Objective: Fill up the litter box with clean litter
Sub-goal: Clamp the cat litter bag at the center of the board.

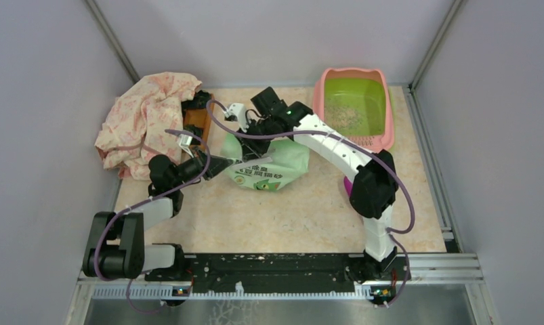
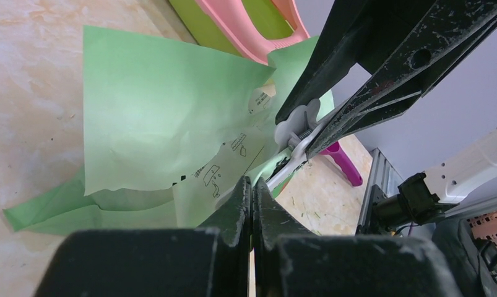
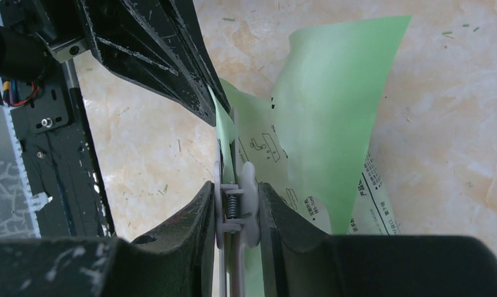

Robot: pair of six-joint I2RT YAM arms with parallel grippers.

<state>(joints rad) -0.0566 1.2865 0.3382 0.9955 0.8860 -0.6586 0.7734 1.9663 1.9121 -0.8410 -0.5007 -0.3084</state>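
1. Table [image 1: 282,217], near strip in front of the green printed bag [image 1: 265,166]: bare, passable side to side.
2. Bag, centre: blocks the middle; left gripper [image 2: 252,185] pinches its edge, right gripper [image 3: 234,204] squeezes a grey spring clip [image 3: 248,176] on it.
3. Right arm [image 1: 337,152]: slants across the near-left approach to the litter box [image 1: 372,141]; above its basin, open.
4. Far left corner: pink floral cloth [image 1: 147,122] and brown wooden tray [image 1: 198,123] fill it.

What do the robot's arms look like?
The left arm and right arm have white links and black joints, with purple cables looping along them. A green light glows on the right. The left gripper and right gripper have scuffed black fingers.
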